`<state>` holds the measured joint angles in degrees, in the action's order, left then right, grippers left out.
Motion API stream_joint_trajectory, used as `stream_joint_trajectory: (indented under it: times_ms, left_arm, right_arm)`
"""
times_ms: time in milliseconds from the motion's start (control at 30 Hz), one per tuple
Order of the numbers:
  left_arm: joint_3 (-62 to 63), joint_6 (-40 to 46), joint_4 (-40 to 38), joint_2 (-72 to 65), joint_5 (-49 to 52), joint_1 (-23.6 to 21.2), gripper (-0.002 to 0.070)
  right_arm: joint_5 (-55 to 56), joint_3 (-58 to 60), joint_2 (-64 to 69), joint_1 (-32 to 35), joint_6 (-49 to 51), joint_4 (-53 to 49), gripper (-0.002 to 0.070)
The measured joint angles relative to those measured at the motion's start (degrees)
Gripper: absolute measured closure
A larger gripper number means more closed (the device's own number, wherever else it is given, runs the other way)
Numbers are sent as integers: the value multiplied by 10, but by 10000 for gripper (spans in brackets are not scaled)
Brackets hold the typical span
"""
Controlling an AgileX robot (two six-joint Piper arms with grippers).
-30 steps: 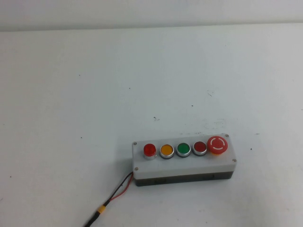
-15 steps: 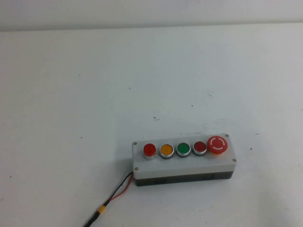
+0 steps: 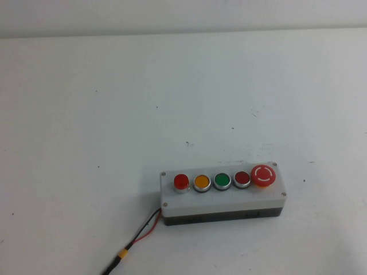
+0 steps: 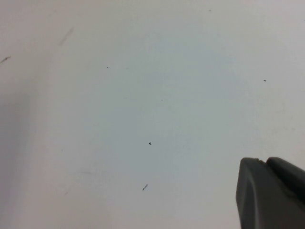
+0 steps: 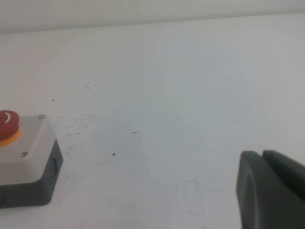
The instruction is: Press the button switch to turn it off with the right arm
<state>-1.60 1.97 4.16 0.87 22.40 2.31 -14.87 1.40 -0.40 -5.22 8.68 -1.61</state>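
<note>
The button switch, a small bright-red round button with a silver rim, sits at the left end of a light grey box near the table's front in the high view. Neither arm shows in the high view. My right gripper appears in the right wrist view as two dark fingers pressed together, empty, above bare table well to the right of the box's end; the button switch is out of that view. My left gripper is shut and empty over bare white table.
On the box, right of the button switch, stand an orange button, a green button, a darker red flat button and a large red mushroom button, which also shows in the right wrist view. Red and black wires run from the box's left end to the front edge.
</note>
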Motion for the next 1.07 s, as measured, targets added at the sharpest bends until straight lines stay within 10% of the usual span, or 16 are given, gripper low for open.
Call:
stream_joint_trajectory:
  times_ms: [1067]
  left_arm:
    - [0,0,0,0,0,0,677]
  right_arm:
    - [-44,0,-1,0,-123,83,692]
